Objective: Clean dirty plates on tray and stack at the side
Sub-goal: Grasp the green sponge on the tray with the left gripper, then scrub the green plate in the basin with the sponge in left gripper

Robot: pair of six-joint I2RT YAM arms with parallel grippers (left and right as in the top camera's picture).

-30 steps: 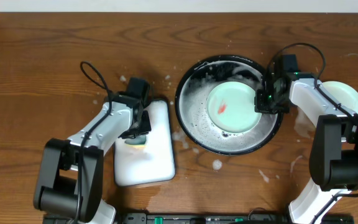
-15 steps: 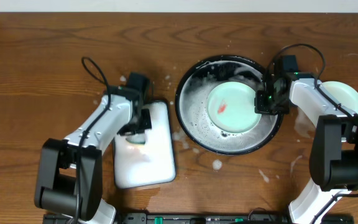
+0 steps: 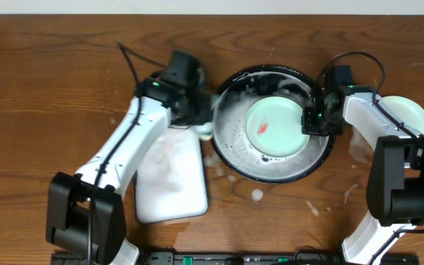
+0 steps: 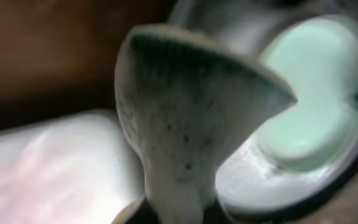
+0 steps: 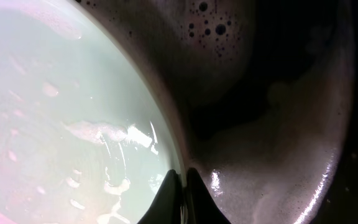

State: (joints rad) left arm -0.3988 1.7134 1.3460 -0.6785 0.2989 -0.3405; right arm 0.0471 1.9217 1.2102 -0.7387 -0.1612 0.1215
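A pale mint-green dirty plate with a red smear lies in the black foamy tray. My right gripper is shut on this plate's right rim; in the right wrist view the jaws pinch the rim of the plate above the tray's foam. My left gripper is shut on a soapy sponge at the tray's left rim. In the left wrist view the sponge fills the middle, with the plate beyond it. A second mint plate rests on the side at the far right. The yellow plate is out of view.
A white rounded-rectangle tray lies left of the black tray, below my left arm. White soap splashes dot the brown tabletop in front of the black tray. The right arm lies partly over the second plate.
My left gripper has lifted the sponge off the white tray and carried it up and right to the black tray's left rim. The right gripper and plate have not moved.
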